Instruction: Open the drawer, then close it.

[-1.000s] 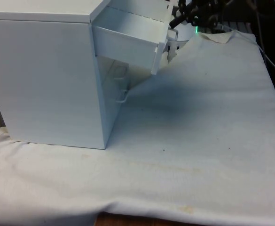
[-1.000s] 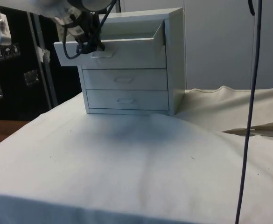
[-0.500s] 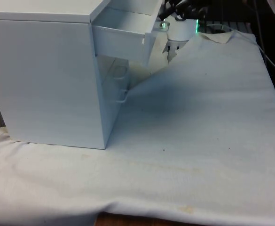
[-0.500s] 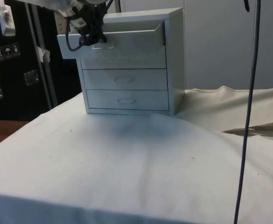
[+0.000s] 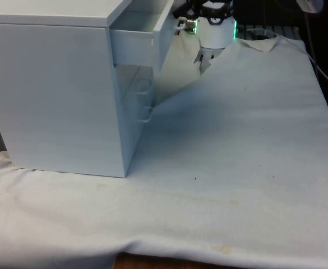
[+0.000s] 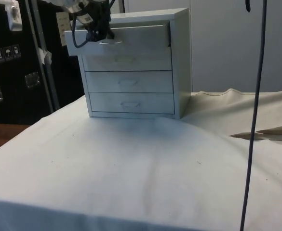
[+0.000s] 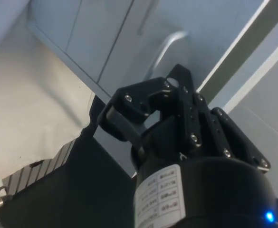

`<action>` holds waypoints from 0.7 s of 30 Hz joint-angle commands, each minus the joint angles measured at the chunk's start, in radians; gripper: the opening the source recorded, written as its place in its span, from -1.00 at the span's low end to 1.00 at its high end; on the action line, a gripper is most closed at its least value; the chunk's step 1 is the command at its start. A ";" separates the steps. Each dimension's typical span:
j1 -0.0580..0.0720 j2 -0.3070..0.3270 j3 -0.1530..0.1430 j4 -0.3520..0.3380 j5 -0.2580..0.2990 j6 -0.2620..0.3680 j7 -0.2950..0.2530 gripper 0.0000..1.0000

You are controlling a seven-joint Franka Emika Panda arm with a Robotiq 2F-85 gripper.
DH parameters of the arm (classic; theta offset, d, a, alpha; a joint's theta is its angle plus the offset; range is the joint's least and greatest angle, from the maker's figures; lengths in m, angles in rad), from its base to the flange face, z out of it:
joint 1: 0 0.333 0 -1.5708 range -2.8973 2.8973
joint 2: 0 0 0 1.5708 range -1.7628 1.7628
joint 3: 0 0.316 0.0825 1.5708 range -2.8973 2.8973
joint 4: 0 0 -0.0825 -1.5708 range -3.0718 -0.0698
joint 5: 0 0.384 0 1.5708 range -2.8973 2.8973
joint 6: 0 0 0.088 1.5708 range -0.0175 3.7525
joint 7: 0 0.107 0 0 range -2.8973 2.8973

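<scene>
White cloth (image 5: pixel 225 168) in foreground, chest of drawers (image 6: pixel 145 72) beyond it, top drawer (image 6: pixel 116 41) part open with closing left to finish, gripper (image 6: pixel 98 32) at its handle, grip state cannot tell.

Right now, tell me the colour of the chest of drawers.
White, all over; the chest of drawers shows it best in the side view.

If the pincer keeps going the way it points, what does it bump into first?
Most likely the front of the top drawer, near its handle: the pincer already sits right against it. That drawer is still partly open on the chest of drawers.
</scene>
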 commanded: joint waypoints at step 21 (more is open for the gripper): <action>-0.025 -0.005 -0.066 -0.018 -0.009 0.042 -0.037 -1.00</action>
